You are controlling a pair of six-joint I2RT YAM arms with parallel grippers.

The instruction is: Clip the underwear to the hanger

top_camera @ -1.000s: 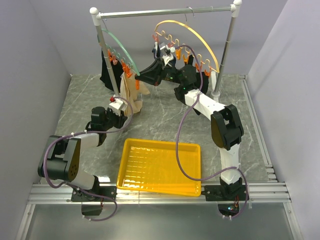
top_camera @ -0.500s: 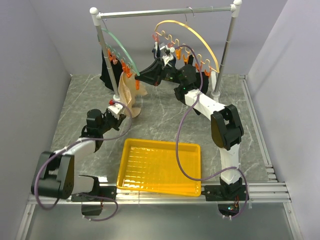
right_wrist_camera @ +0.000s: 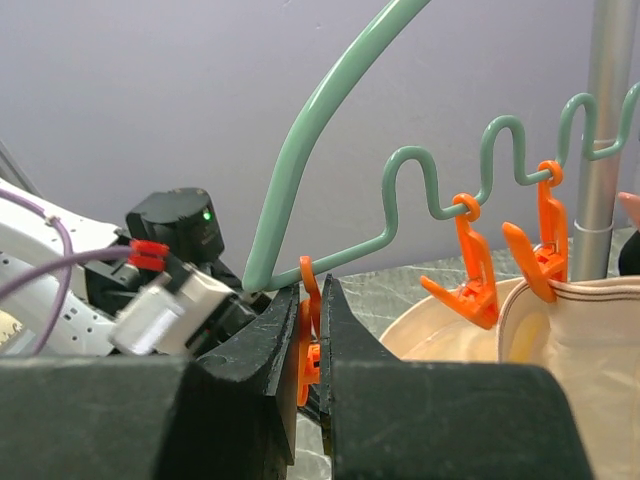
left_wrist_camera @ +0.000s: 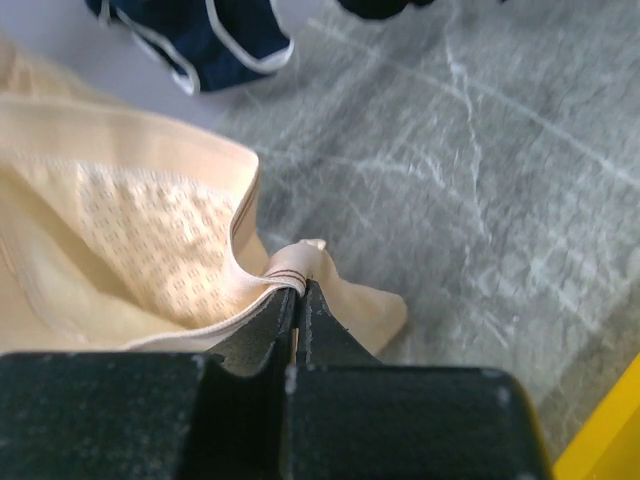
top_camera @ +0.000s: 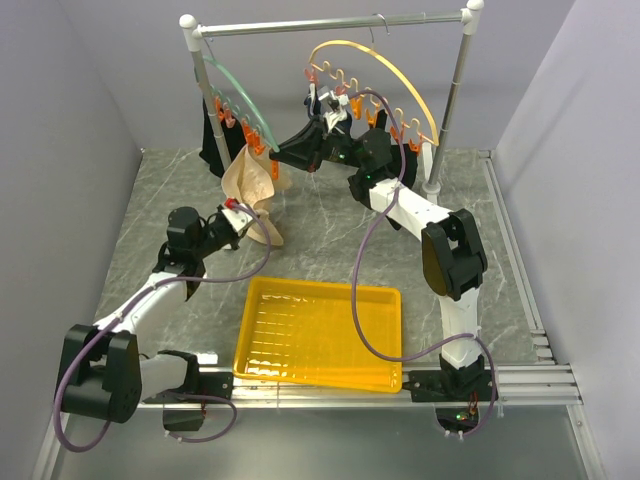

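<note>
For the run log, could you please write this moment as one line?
left tool shut on underwear edge | right tool shut on orange clip of hanger | underwear hanging from another clip

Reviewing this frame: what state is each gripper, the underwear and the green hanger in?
left gripper, shut on the underwear
right gripper, shut on an orange clip
hanger, hanging from the rail
underwear, one edge clipped to the hanger, another in the left gripper
</note>
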